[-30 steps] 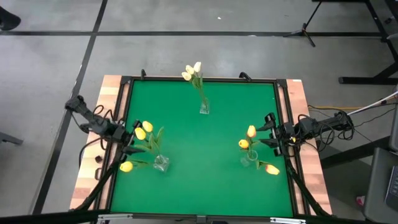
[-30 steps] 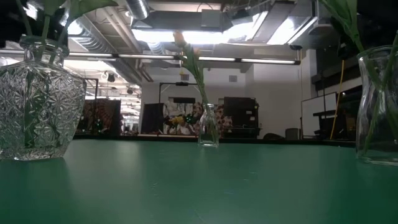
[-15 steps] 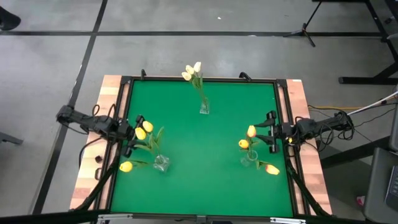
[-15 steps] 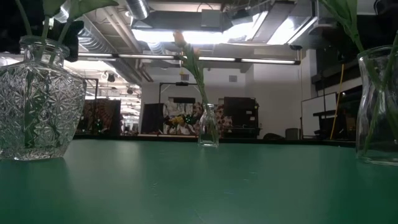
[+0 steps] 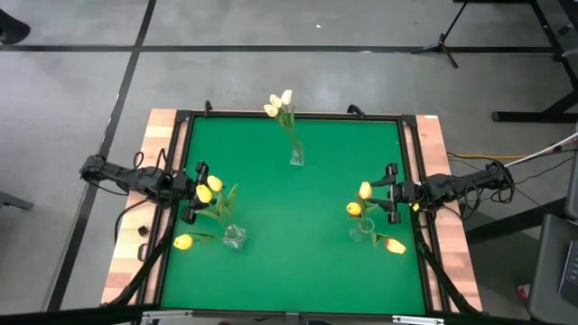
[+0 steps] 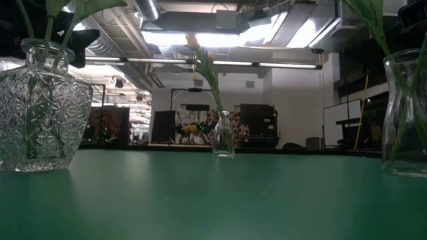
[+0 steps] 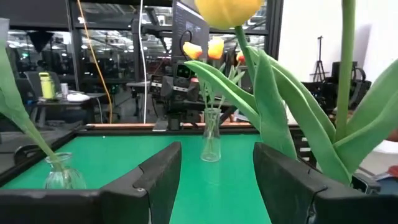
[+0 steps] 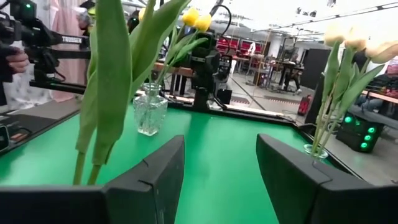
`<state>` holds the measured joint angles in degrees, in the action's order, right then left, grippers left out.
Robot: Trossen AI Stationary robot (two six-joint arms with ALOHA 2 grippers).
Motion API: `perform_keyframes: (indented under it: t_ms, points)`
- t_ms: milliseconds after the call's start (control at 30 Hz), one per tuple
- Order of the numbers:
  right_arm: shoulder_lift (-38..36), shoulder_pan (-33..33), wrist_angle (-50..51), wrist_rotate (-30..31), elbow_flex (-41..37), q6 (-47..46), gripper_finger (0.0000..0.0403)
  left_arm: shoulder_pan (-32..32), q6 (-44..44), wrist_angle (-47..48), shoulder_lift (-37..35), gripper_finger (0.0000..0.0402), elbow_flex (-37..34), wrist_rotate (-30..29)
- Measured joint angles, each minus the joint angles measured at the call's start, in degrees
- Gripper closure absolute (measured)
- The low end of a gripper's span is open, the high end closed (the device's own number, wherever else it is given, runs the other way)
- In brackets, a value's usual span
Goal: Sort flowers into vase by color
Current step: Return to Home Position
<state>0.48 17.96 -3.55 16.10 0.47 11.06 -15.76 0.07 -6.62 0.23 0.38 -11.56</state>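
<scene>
Pincers, two, both mine. Left pincer (image 5: 195, 191): fingers spread wide with nothing between them, at the 9 o'clock edge of the green surface (image 5: 298, 235), just beside the yellow heads. Right pincer (image 5: 390, 192): likewise spread and empty, at the 3 o'clock edge, close to the red-yellow heads.

Containers and contents, working outward:

Item 1. Cut-glass vase (image 5: 234, 236), about 8 o'clock. Holds yellow tulips (image 5: 208, 189), three heads counted, one drooping low toward 8 o'clock.

Item 2. Plain glass vase (image 5: 364, 232), about 4 o'clock. Holds red-yellow tulips (image 5: 364, 191), three heads, one leaning out toward 4 o'clock.

Item 3. Small bottle vase (image 5: 296, 157), near 12 o'clock. Holds creamy white tulips (image 5: 280, 103) in a tight cluster.

Status: every tulip I can see stands in a vase, one colour per vase, and I find none lying loose. By my reckoning the sorting is complete. Remaining: only to keep both arms back at rest, taking care not to brush the leaves just beside each pincer.
</scene>
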Motion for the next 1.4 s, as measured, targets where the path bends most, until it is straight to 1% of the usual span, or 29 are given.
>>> perform_keyframes:
  t_ms: [133,200,1400]
  points:
    - [0.0,0.0,0.0,0.9,0.0,0.1,0.0203,0.0,-4.2,0.1,0.0,0.0205,0.0,-0.1]
    - [0.0,0.0,0.0,0.9,0.0,0.0,0.0203,0.0,-4.6,0.1,0.0,0.0205,0.0,-0.1]
    - [0.0,0.0,0.2,0.8,0.0,-0.1,0.0203,0.0,-4.0,0.1,0.0,0.0206,0.0,-0.1]
